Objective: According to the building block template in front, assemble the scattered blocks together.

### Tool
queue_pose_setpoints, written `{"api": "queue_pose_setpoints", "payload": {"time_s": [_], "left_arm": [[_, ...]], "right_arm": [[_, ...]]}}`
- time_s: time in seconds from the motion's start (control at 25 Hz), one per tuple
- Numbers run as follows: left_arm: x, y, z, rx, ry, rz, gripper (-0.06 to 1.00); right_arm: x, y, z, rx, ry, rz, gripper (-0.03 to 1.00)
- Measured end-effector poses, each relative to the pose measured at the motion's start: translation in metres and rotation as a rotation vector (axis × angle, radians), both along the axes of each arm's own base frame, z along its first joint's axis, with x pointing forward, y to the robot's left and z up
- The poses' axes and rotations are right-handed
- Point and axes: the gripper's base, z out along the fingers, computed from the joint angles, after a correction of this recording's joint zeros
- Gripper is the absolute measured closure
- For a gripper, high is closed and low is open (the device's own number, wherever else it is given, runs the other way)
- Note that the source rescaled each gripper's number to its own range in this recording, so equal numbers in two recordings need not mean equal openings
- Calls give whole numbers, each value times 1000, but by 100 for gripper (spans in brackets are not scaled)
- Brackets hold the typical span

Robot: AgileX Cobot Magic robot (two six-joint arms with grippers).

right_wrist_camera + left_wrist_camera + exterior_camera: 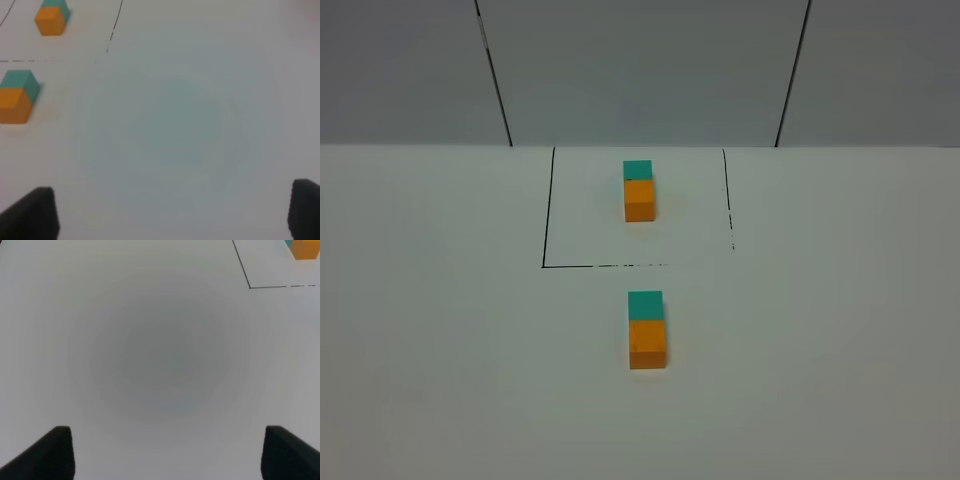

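Teal-orange scattered blocks (647, 330), joined, lengthwise toward template (639, 190)

Bare table (440, 350) either side of joined blocks (647, 330), template (639, 190) behind.

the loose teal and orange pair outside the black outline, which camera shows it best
The exterior high view: the loose pair sits whole and centred, teal touching orange, in front of the outlined template. The right wrist view catches the pair at its edge, partly cropped. The left wrist view shows only a template corner, not this pair.
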Motion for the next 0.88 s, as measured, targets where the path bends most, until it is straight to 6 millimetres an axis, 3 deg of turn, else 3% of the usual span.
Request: {"api": "queue_pose_setpoints", "payload": {"time_s": [0.88], "left_arm": [[0, 0, 0, 0, 0, 0, 25]], "right_arm": [[0, 0, 0, 0, 0, 0, 16]]}}
